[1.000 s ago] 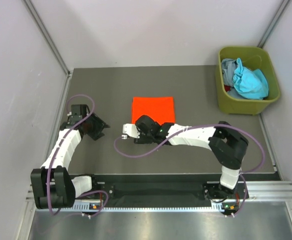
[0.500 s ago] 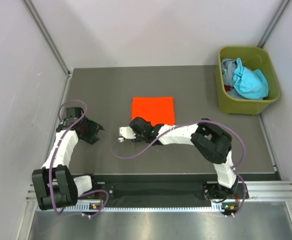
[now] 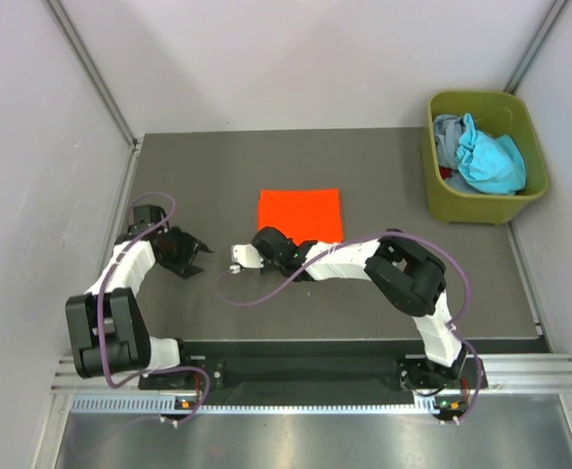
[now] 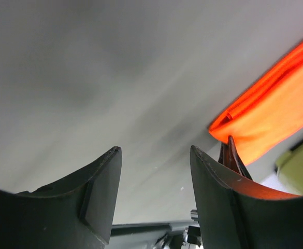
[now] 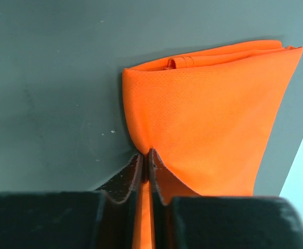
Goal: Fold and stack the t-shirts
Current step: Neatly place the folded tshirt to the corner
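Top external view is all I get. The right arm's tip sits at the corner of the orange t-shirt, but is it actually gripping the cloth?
Observer: Yes. In the right wrist view the right end effector is shut on the orange t-shirt, with cloth pinched between its jaws.
Operator: Is the other arm holding anything?
Observer: No. The left wrist view shows the left end effector open, with only bare table between its jaws.
Operator: Is the shirt really folded?
Observer: Yes. The right wrist view shows stacked layers along its far edge.
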Robot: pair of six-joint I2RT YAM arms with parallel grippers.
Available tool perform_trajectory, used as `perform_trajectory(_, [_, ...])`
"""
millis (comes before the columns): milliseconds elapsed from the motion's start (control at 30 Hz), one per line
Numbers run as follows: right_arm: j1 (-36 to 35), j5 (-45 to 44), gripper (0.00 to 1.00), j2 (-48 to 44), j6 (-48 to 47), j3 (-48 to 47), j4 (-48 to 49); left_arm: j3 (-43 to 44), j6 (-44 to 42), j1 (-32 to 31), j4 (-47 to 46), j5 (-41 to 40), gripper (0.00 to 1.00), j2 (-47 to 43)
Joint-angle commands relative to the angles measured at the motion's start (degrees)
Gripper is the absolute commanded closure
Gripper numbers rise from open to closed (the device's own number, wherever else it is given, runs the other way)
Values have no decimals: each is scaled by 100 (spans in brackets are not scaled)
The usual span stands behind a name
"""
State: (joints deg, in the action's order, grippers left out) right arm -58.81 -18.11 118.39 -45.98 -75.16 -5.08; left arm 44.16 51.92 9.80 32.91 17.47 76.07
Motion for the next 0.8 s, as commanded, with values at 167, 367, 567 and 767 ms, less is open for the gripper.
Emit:
perform_trajectory(167, [220,562,100,-553,335,-61,-81,41,-157,48,-1724,1818,38,724])
perform_trajectory(367, [308,844,100,-1036,370,141,-81,-154,274,39,-3226,2365,35,1110])
perform_trajectory(567, [405,1081,100,-1344,458,308,-46,83,714,-355,-4336,2736,33,2006])
perform_trajectory(767, [475,1257,100,-1432,572,229,-72,391,1127,-1145,-5065,2112,32,2473])
